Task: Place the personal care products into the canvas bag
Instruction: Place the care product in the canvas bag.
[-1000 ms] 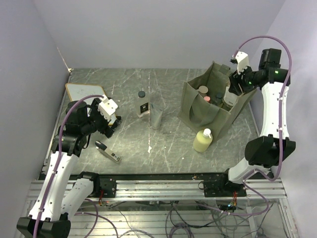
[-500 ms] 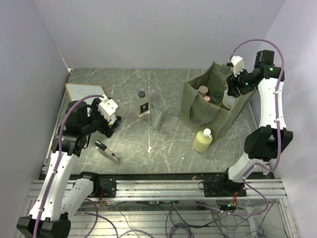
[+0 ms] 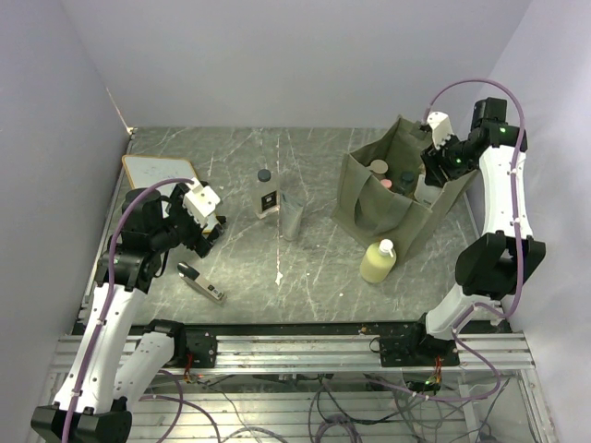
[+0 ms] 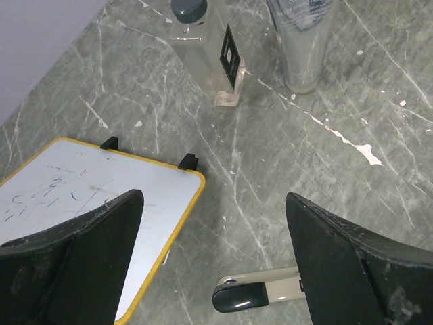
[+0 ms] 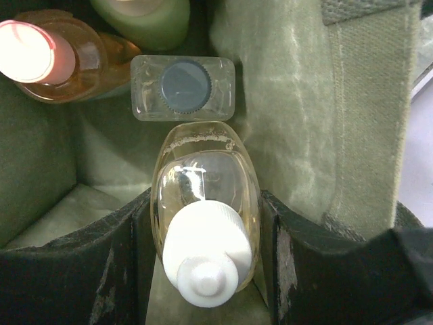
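My right gripper (image 3: 432, 173) hangs inside the mouth of the olive canvas bag (image 3: 369, 210), shut on a clear oval bottle with a white cap (image 5: 206, 223). The bottle stands upright along the bag's wall (image 5: 298, 101). Beside it in the bag are a clear square bottle with a dark cap (image 5: 183, 87), an orange bottle with a pink cap (image 5: 40, 57) and a pale green one (image 5: 142, 17). On the table stand a clear black-capped bottle (image 3: 267, 194), a translucent grey container (image 3: 292, 217) and a yellow-green bottle (image 3: 379, 261). My left gripper (image 3: 205, 226) hovers open and empty at the left.
A white board with a yellow edge (image 3: 159, 171) lies at the back left, under my left fingers (image 4: 74, 257). A slim black-and-silver gadget (image 3: 201, 283) lies near the front left, just below the left gripper (image 4: 215, 196). The yellow-green bottle stands against the bag's front side.
My right gripper has shifted a little left and gone deeper into the bag with the white-capped bottle. The left arm has not moved.
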Controlling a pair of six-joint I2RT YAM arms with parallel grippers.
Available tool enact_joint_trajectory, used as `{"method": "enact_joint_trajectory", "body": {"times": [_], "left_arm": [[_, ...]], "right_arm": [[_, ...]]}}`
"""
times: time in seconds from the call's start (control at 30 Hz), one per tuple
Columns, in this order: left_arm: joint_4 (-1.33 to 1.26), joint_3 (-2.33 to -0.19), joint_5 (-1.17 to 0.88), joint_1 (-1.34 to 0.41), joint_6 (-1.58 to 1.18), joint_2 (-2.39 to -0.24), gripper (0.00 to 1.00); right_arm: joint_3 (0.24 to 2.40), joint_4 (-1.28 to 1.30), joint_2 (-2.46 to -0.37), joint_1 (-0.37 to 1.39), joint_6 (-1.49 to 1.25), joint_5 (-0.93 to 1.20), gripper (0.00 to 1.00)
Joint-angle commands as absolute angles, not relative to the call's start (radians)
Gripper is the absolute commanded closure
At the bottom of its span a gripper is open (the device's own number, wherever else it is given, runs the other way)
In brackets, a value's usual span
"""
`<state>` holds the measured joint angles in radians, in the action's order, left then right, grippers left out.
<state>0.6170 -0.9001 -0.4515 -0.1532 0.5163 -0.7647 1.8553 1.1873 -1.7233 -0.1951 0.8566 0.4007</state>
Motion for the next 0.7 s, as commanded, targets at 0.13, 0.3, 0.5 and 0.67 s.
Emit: {"method": "enact_joint_trajectory", "body": {"times": [0.13,0.3,0.5,0.67], "left_arm": [[0.588,-0.897,-0.494,-0.144,0.528,-0.757,0.03],[0.584,-0.896,-0.501,-0.144,0.528,-0.758,0.03],[0.588,-0.904,-0.503,-0.145,0.528,-0.764,0.03],[0.586,-0.905,-0.505,-0.144,0.528,-0.766,0.03]], "right_arm": [[1.809,1.157,-1.721,-0.192,0.91,0.351,0.97],[1.787,1.149,-1.727,-0.178,0.904,0.331,0.94],[1.813,1.152,-1.746,-0.135,0.867,0.315,0.93],[1.856,1.157,-1.743,-0.082,0.842,0.302,0.94]]}}
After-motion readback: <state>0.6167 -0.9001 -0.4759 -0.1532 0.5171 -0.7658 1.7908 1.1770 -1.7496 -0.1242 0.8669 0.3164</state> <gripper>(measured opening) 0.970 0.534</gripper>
